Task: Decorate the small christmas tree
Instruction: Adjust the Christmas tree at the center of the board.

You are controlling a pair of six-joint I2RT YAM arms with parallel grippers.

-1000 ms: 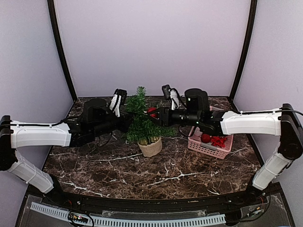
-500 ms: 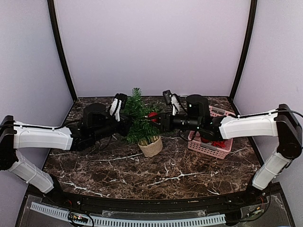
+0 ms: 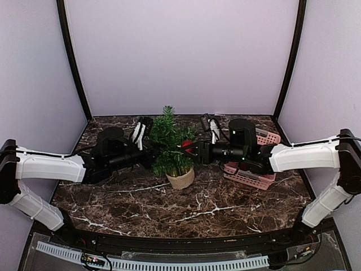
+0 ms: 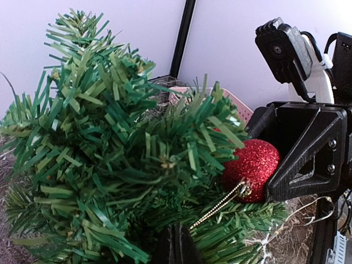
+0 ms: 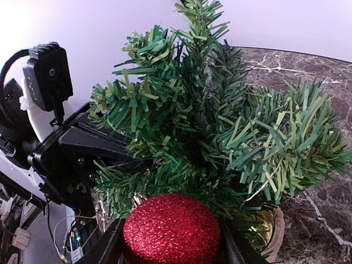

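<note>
1. Right tool (image 3: 194,151) is in at the right flank of the small christmas tree (image 3: 169,141). Its jaws are about half apart and clamped on a red glitter ball (image 5: 170,225), one finger on each side of it.
2. That ball sits against the needles on the tree's right side, around mid-height. A gold beaded cord (image 4: 217,208) runs from its cap down into the branches.
3. Left tool (image 4: 174,246) comes at the tree from the opposite, left side. Its jaws are fully closed and the tips are buried in the middle branches. Whether a sprig or the cord is pinched between them, I can't tell.
4. The tree itself is bushy, with flat green needles that are darker deep inside and a pointed sprig at the top. It stands upright on a round tan base (image 3: 180,179).
5. It stands on the dark marbled worktop (image 3: 141,206), between the two arms.
6. Just right of the tree, partly behind the right arm, sits a pink basket (image 3: 245,179).
</note>
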